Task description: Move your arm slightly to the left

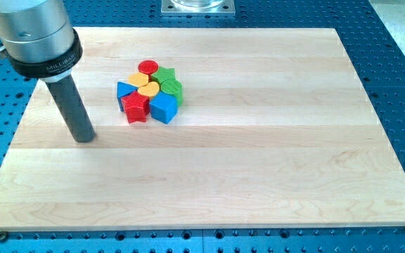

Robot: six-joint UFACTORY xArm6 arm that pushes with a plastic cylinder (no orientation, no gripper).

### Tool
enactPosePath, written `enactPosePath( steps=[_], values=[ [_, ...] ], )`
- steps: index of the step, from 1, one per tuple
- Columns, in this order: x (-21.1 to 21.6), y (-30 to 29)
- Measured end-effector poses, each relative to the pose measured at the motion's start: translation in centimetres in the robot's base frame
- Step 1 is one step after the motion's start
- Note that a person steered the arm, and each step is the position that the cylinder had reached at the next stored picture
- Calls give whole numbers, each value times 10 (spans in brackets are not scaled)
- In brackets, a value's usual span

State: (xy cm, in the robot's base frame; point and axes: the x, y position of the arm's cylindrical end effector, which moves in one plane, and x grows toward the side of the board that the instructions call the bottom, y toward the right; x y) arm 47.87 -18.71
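My tip (84, 138) rests on the wooden board (259, 161) at the view's left, apart from the blocks. A tight cluster of blocks lies to its upper right. It holds a red round block (147, 67), a green star (164, 74), a green block (172, 88), a yellow heart (148, 89), a yellow block (140, 79), a blue triangular block (124, 90), a red star (136, 107) and a blue cube (164, 107). The red star is the block nearest my tip.
The board lies on a blue perforated table (399, 56). A metal base plate (198, 6) shows at the view's top. The arm's silver body (34, 31) fills the upper left corner.
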Motion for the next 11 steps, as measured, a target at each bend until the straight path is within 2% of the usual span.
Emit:
enactPosePath(
  steps=[1,2,9,11],
  values=[
    [0,0],
    [26,-2],
    [18,-15],
    [1,-26]
  ],
)
